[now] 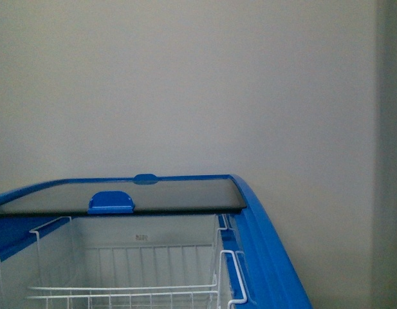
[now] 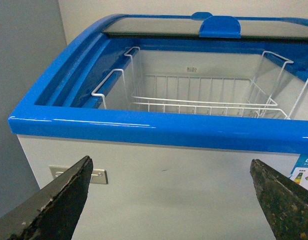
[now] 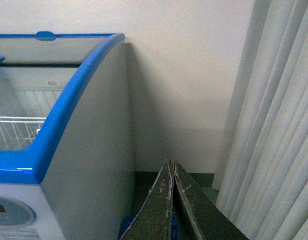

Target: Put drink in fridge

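The fridge (image 1: 262,232) is a white chest with a blue top rim, and its glass lid (image 1: 121,195) is slid to the far end, leaving the near half uncovered. White wire baskets (image 2: 203,102) hang inside and hold nothing I can see. My left gripper (image 2: 171,162) is open in front of the fridge's (image 2: 158,125) white front wall, below the rim, with nothing between its fingers. My right gripper (image 3: 170,163) is shut and empty beside the fridge's (image 3: 59,125) right end, over the floor. The drink is out of view.
A pale wall runs behind the fridge. A grey curtain (image 3: 273,125) hangs to the right of the right gripper. A bit of something blue (image 3: 126,225) shows low by the fridge's corner. A small metal plate (image 2: 99,175) is fixed on the front wall.
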